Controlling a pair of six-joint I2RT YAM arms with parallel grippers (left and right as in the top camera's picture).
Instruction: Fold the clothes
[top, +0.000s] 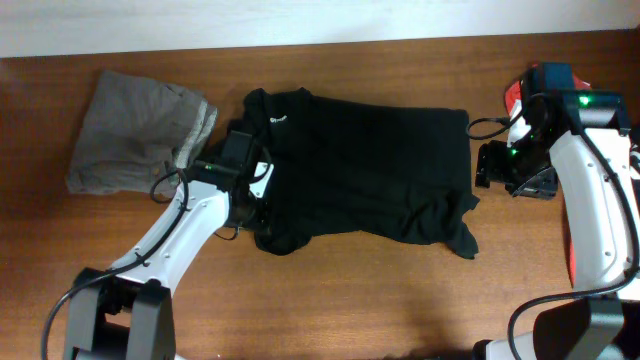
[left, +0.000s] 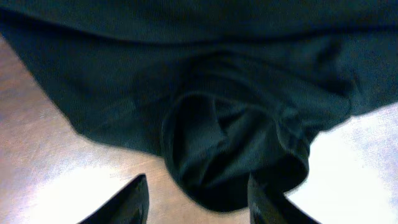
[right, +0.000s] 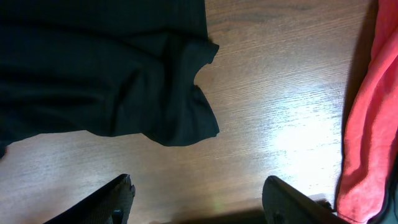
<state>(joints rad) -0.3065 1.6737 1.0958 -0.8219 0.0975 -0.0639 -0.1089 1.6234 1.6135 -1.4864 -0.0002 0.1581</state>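
Observation:
The black T-shirt (top: 370, 170) lies spread across the middle of the table, its white neck label (top: 281, 119) at the upper left. My left gripper (top: 252, 208) is at the shirt's left edge. In the left wrist view it (left: 198, 202) is open, with a bunched fold of the black shirt (left: 211, 149) reaching between the fingers and touching the right one. My right gripper (top: 484, 165) sits just off the shirt's right edge. In the right wrist view it (right: 199, 199) is open and empty over bare wood, short of the shirt's corner (right: 124, 81).
A grey folded garment (top: 135, 130) lies at the back left, next to the black shirt's collar. A red shirt (top: 513, 95) lies at the far right, partly under my right arm; it also shows in the right wrist view (right: 367, 124). The wooden table (top: 400, 290) extends toward the front.

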